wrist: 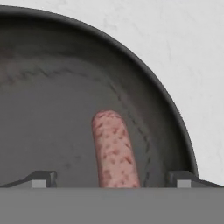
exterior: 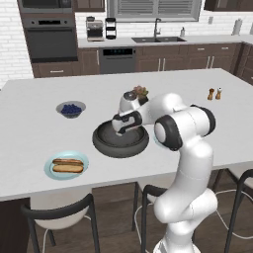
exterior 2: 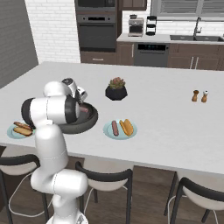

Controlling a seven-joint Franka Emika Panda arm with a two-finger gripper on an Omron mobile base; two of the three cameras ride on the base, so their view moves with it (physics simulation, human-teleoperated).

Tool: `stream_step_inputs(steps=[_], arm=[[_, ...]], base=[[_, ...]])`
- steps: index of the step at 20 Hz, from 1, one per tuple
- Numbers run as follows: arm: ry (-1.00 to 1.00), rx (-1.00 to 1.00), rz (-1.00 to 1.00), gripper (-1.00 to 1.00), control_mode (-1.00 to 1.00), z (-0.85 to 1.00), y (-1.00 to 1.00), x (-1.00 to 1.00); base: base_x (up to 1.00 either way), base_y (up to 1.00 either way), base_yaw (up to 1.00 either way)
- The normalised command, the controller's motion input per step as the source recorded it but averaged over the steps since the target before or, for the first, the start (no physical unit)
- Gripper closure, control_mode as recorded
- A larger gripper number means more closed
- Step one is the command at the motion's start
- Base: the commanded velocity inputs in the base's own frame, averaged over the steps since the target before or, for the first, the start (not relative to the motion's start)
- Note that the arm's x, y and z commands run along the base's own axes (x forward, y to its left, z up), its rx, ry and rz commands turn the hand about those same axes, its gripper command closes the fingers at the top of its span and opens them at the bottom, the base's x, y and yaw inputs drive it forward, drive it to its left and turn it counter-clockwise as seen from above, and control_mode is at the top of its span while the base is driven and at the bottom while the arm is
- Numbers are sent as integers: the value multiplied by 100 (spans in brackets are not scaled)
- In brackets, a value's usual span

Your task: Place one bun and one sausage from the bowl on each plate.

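The dark bowl (exterior: 105, 146) sits near the counter's front edge. My gripper (exterior: 120, 132) reaches down into it. In the hand view the gripper (wrist: 111, 179) is open, its fingertips (wrist: 41, 178) wide apart on either side of a pinkish speckled sausage (wrist: 113, 148) that lies on the bowl's floor (wrist: 48, 109) close to the rim. The sausage touches neither finger. One teal plate (exterior 2: 107, 130), right of the bowl, holds a sausage (exterior 2: 115, 127) and a bun (exterior 2: 127, 127) side by side. The other plate (exterior: 50, 170), front left, carries a bun (exterior: 67, 165).
A small grey bowl of blue berries (exterior: 70, 108) stands behind the left plate. A dark plant pot (exterior 2: 116, 91) is just beyond the big bowl. Salt and pepper shakers (exterior 2: 200, 96) stand far right. Chair backs (exterior: 59, 212) line the counter's front edge.
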Motion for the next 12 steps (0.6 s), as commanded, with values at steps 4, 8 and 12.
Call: stream_step_inputs(steps=[4, 8, 12], arm=[[0, 0, 0, -100, -100, -24, 0, 0], [0, 0, 0, -100, -100, -26, 0, 1], [0, 0, 0, -100, -100, 0, 11, 28]], base=[[0, 0, 0], [0, 0, 0], [0, 0, 0]])
